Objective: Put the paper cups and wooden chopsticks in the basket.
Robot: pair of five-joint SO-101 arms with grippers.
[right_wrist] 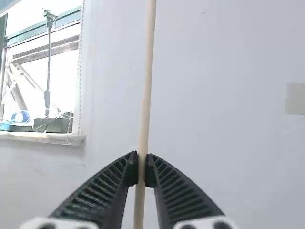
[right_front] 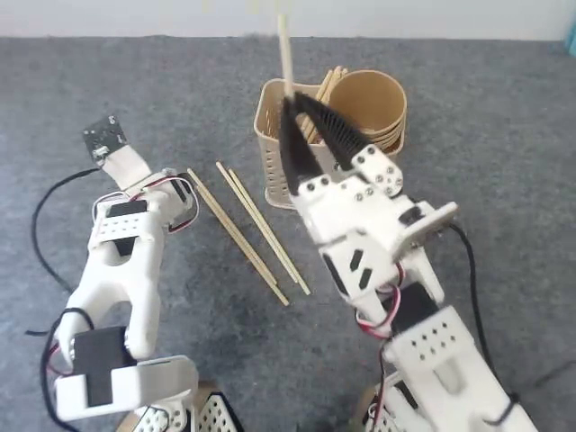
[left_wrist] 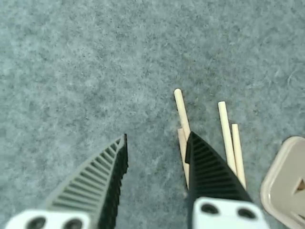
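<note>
The high camera looked steeply down on the basket from behind the arms. The left wrist camera faced carpet close beside the basket, sharing the loose chopsticks. The right, above the basket, faced a wall, sharing the upright chopstick.

Beige slotted plastic basket: upright. Brown paper cups: stacked inside it, beside pale wooden chopsticks. More chopsticks: flat, left of basket. One chopstick: upright over basket, pinched by my right gripper.

right gripper overhangs the basket mouth
</note>
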